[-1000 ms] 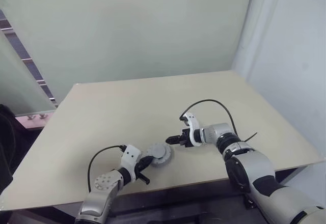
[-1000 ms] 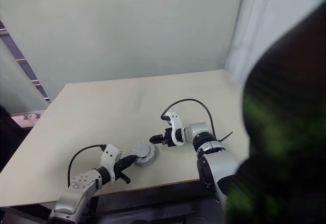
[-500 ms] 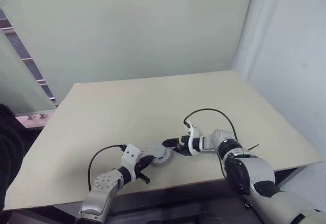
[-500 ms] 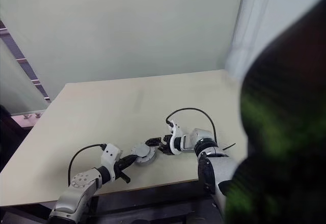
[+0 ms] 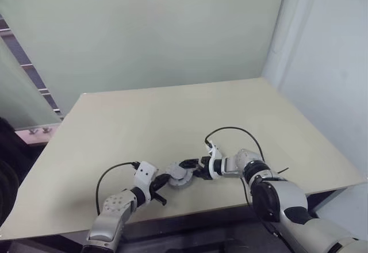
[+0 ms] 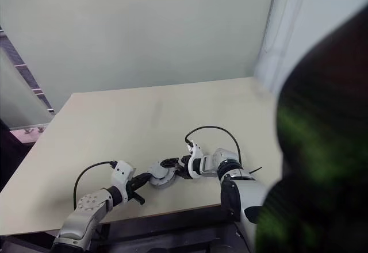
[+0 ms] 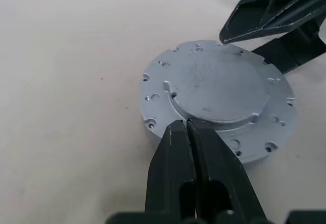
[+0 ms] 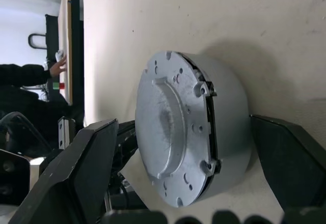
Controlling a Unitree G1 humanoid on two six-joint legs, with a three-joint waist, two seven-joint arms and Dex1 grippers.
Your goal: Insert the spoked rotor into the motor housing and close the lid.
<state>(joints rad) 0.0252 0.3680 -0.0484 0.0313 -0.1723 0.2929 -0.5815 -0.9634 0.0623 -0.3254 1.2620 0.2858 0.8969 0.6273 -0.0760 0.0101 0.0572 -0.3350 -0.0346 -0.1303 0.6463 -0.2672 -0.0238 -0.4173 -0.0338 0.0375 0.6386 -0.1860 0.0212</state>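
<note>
**Desk:** Entry one, from the left?

**Operator:** Left gripper [image 7: 189, 127]: fingers pressed together, holding nothing, tips resting against the near rim of the motor housing [image 7: 219, 99]. I read it as a brace.

**Desk:** The housing?

**Operator:** On the table [image 5: 144, 126] near the front edge, between my two grippers. The lid [image 8: 163, 127] sits on top, but the right wrist view shows a dark seam along one side, so I judge it not fully seated.

**Desk:** Right side?

**Operator:** Right gripper [image 8: 196, 168]: fingers spread wide, one each side of the housing, neither plainly touching.

**Desk:** Step and next move?

**Operator:** Closing the lid, I'd say. Next calls for squeezing or pressing it down square while the left steadies.

**Desk:** Unknowns?

**Operator:** The rotor and windings are under the lid; I can't confirm them. A person's hand [image 8: 60, 63] shows beyond the table edge.
</note>
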